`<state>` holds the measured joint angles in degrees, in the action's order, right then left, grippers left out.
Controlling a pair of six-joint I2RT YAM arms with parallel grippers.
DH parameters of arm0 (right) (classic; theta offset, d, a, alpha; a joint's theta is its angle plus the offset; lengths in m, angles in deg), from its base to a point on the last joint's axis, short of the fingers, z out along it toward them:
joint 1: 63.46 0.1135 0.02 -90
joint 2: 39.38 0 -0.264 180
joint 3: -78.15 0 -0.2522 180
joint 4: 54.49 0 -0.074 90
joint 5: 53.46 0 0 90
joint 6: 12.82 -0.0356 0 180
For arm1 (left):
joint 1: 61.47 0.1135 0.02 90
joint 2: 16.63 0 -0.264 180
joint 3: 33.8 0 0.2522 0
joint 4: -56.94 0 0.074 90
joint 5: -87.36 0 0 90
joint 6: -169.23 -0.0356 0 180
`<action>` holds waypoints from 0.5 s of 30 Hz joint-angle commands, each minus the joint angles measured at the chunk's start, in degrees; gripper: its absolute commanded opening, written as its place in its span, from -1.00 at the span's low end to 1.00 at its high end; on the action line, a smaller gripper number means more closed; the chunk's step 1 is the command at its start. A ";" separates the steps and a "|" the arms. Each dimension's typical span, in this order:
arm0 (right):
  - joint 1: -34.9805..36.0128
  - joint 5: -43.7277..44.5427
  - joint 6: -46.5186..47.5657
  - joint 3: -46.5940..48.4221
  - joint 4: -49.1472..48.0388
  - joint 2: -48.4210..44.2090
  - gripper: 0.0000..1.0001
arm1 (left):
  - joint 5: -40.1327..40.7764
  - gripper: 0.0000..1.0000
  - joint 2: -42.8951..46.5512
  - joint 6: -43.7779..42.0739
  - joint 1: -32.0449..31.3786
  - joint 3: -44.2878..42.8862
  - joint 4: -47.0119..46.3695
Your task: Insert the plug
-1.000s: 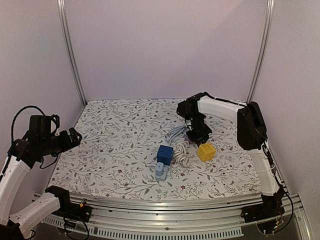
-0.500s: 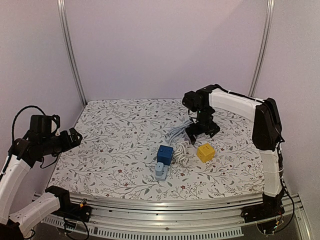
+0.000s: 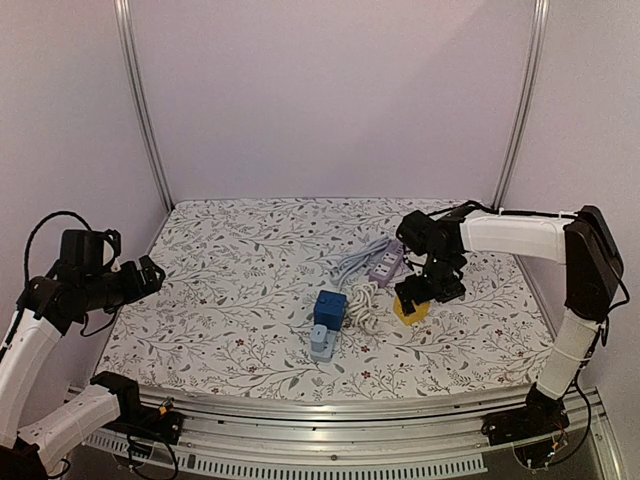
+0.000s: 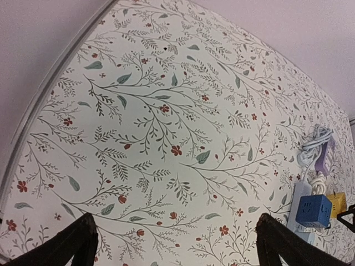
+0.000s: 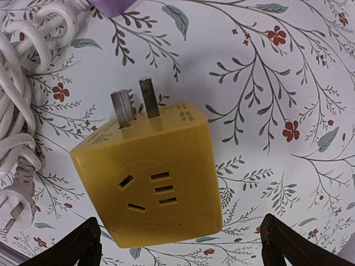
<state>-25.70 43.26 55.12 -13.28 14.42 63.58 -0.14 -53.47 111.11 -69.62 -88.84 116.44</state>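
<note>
The right arm (image 3: 510, 235) stretches in from the right, its right hand (image 3: 428, 290) spread apart over the yellow plug cube (image 5: 150, 183). The left hand (image 3: 148, 272), also apart, hangs raised at left.

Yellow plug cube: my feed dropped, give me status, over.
Right gripper open, above yellow cube. Left gripper open, empty. Cube loose, prongs bare. White cable close beside it.

Materials: the yellow adapter cube (image 5: 147, 183) was smooth, faintly glossy plastic with flat prongs (image 5: 147, 98) of dull grey metal; the coiled white cable (image 5: 16, 111) had a shiny, rubbery-looking sheath; the table cover (image 5: 277, 77) was matt printed cloth; the blue cube (image 3: 330, 307) was smooth plastic; the frame rails (image 3: 141, 105) were brushed metal.
</note>
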 commanded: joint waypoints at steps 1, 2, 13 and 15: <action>-0.22 0.86 -0.47 -1.72 -11.07 -2.59 0.97 | -0.61 0.99 -0.79 -0.56 -0.60 0.38 -0.30; -0.22 0.84 -0.18 -1.70 -11.93 -2.28 0.98 | -0.70 0.99 -0.92 -0.51 -0.83 0.40 -0.25; -0.19 -1.00 3.53 -1.75 -16.57 3.32 0.64 | -1.31 0.99 -1.30 -1.02 -1.29 0.14 0.19; -0.16 -1.01 3.82 -1.98 -16.52 2.92 0.60 | -1.36 0.99 -1.43 -1.00 -1.33 0.14 0.14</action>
<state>-25.70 43.08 57.74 -14.81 -0.50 65.94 -0.80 -54.54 110.78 -70.34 -88.84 116.44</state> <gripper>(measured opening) 0.817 0.995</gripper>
